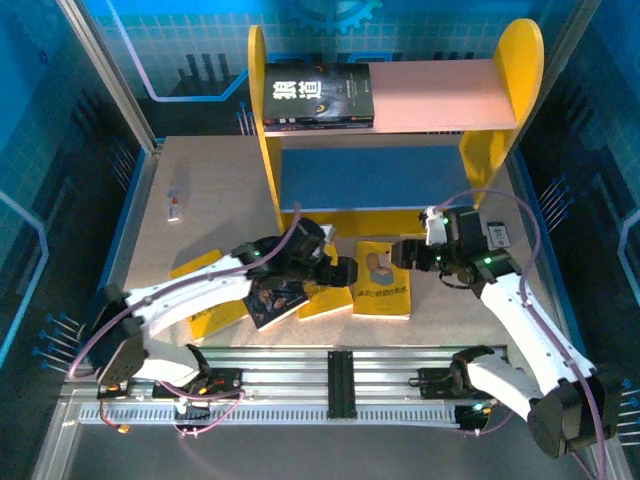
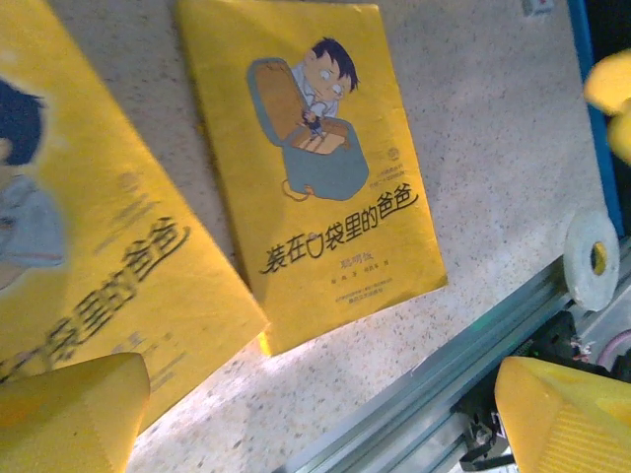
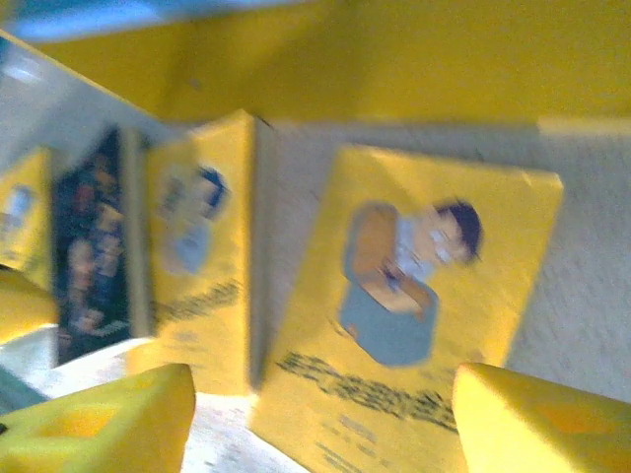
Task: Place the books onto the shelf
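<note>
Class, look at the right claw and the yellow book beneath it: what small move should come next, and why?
Probably lower the right claw onto an edge of the yellow book. Its jaws stand open, the book lies flat on the table, ungripped, while the shelf holds a dark book already.

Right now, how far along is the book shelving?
Done: a dark-covered paperback lies on the pale pink upper board of the yellow-sided shelf. In hand: nothing; the left pincer and right pincer hang open by the rightmost yellow cartoon-cover paperback. Left: that book, the middle yellow paperback, the leftmost yellow paperback and a dark paperback, all on the speckled table.
</note>
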`<move>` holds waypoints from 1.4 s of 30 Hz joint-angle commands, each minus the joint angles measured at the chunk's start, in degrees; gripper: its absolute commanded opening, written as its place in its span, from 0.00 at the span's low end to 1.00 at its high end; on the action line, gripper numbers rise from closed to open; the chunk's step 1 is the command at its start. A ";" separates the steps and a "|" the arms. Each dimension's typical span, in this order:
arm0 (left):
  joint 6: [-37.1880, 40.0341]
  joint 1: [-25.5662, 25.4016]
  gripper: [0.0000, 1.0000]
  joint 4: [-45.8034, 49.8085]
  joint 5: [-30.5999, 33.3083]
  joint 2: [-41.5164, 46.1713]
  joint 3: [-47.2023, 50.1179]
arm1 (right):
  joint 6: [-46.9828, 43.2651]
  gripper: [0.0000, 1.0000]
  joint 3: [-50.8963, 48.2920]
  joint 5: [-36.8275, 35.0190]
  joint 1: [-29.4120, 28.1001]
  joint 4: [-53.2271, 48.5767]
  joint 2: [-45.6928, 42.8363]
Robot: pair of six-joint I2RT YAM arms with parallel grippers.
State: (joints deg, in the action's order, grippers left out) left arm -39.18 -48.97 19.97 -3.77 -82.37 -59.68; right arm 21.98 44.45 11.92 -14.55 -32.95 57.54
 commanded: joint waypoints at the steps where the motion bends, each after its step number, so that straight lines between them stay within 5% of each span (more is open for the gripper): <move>1: -1.08 -0.86 0.92 -3.90 -0.89 -4.46 -5.42 | 4.39 0.67 -2.87 -7.58 -0.74 3.74 0.97; 7: -1.78 -0.95 0.90 -5.09 -2.28 -13.01 -8.57 | 5.85 0.60 -6.42 -10.03 -1.07 5.53 5.26; 11: -2.61 -0.54 0.91 -3.62 2.00 -11.92 -5.90 | 6.03 0.59 -6.88 -9.06 -7.71 9.83 5.13; 21: -14.79 4.06 0.92 11.47 14.73 17.30 16.59 | 8.18 0.59 2.84 -6.34 -27.31 22.57 22.38; 28: -27.52 3.79 0.91 20.78 16.68 32.77 27.21 | 6.62 0.56 15.58 -2.12 -33.48 26.44 40.05; 42: -31.91 5.13 0.95 14.23 13.58 33.48 36.86 | 3.31 0.52 25.55 1.99 -36.18 23.55 54.96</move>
State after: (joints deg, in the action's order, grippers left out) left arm -69.84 -44.58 37.08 10.70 -48.23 -23.81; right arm 27.05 67.79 12.29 -49.54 -8.16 110.63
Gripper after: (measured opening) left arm 0.944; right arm 0.522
